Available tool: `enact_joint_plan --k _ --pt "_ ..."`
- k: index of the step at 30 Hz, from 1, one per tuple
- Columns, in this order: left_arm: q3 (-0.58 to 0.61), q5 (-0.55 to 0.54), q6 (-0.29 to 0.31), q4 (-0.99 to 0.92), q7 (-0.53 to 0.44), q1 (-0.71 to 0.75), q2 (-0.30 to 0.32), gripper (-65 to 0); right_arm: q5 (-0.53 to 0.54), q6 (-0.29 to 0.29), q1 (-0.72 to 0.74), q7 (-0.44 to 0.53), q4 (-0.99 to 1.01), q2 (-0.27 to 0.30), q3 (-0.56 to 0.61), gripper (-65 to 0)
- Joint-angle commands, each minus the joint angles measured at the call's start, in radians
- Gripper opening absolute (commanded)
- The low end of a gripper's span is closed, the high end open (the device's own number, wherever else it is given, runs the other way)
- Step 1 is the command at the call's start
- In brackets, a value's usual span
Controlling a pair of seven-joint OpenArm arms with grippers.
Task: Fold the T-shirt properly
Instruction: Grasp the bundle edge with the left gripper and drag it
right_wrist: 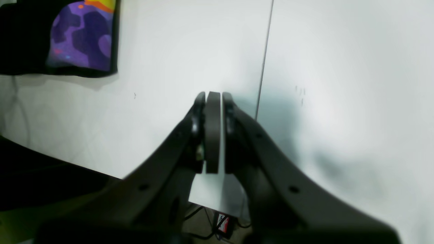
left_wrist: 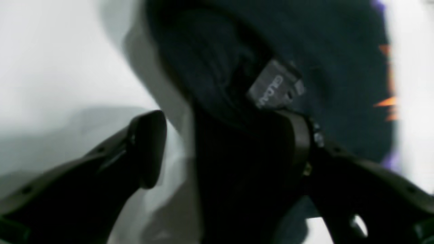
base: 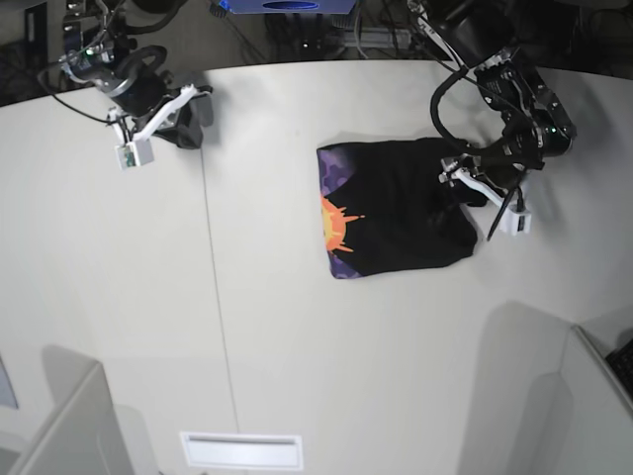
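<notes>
The T-shirt (base: 396,210) is found lying on the white surface (base: 247,327) as a compact, part-folded black bundle, with a strip of its sunburst print (base: 334,226) exposed along the edge farthest from the left gripper (left_wrist: 223,145).

The left gripper's fingers (left_wrist: 149,145) are seen spread wide. A thick fold of the black cloth is observed between them, lying against one finger and apart from the other; no pinch on the cloth is made out, although the wrist view is blurred. The neck label (left_wrist: 276,86) is seen just beyond the fingertips.

The right gripper (right_wrist: 213,132) is held well apart from the garment, over bare surface, with its fingers pressed together and nothing between them. A corner of the print is seen far ahead of those fingers and to one side.

Risks are judged as follows. If the spread fingers are closed on the bunched fold, several layers may be caught together and the finished folds dragged open. If only the top layer is taken, the bundle may be skewed when it is moved. Because the right gripper is not bearing on the cloth, nothing is anchoring the far edge, so sliding of the whole bundle is considered likely under any pull.
</notes>
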State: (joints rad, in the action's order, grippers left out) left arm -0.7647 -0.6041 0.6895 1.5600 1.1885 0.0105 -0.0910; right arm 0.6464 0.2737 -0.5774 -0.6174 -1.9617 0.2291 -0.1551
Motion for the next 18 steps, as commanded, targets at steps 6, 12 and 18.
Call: enact_joint_plan --k 6,12,18 --pt "-0.005 -0.078 0.009 0.003 -0.015 0.009 0.030 -19.4 0.008 0.009 0.001 0.020 -0.012 0.010 -0.004 -65.0" --pt "-0.002 -0.078 -0.032 -0.033 -0.019 0.006 0.029 -19.4 0.008 0.009 0.001 0.018 -0.012 0.010 -0.004 -65.0" --pt "0.066 -0.078 -0.106 -0.086 -0.020 -0.017 0.029 -19.4 0.008 0.009 0.001 0.017 -0.012 0.010 -0.004 -65.0"
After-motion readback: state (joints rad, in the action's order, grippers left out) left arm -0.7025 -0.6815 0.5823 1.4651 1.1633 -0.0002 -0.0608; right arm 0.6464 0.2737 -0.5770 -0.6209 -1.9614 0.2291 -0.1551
